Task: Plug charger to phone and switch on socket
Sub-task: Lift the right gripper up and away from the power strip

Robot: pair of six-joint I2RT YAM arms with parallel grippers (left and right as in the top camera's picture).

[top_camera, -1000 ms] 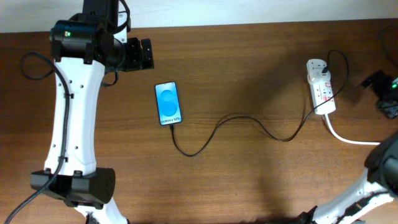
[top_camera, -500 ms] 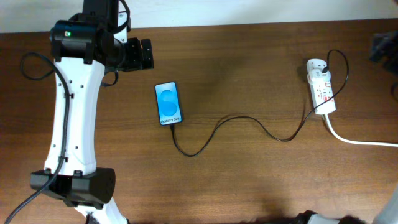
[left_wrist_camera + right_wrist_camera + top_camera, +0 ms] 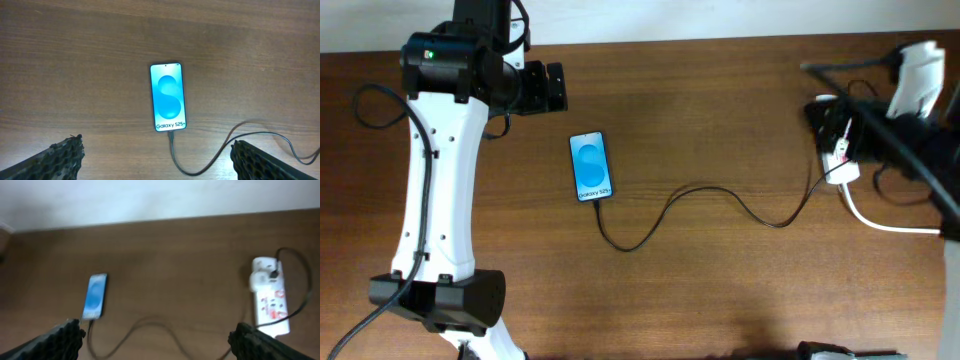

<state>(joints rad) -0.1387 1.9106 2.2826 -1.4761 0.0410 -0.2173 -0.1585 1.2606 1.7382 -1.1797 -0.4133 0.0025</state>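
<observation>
The phone [image 3: 591, 167] lies flat on the brown table with its blue screen up; it also shows in the left wrist view [image 3: 168, 97] and the right wrist view [image 3: 95, 296]. The black charger cable [image 3: 700, 186] runs from the phone's bottom edge [image 3: 171, 137] in a wave to the white socket [image 3: 842, 170], also seen in the right wrist view [image 3: 270, 300]. My left gripper [image 3: 157, 160] is open and empty, held above the table near the phone [image 3: 545, 88]. My right gripper [image 3: 160, 340] is open and empty, high above the table. The blurred right arm [image 3: 910, 150] partly covers the socket.
A thick white cord [image 3: 880, 225] leaves the socket toward the right edge. The white left arm [image 3: 440, 180] spans the left side of the table. A pale wall [image 3: 150, 200] lies behind the table's far edge.
The right arm has swung in from the right edge and now hangs, blurred, over the socket. The left arm, phone and cable have not moved.
</observation>
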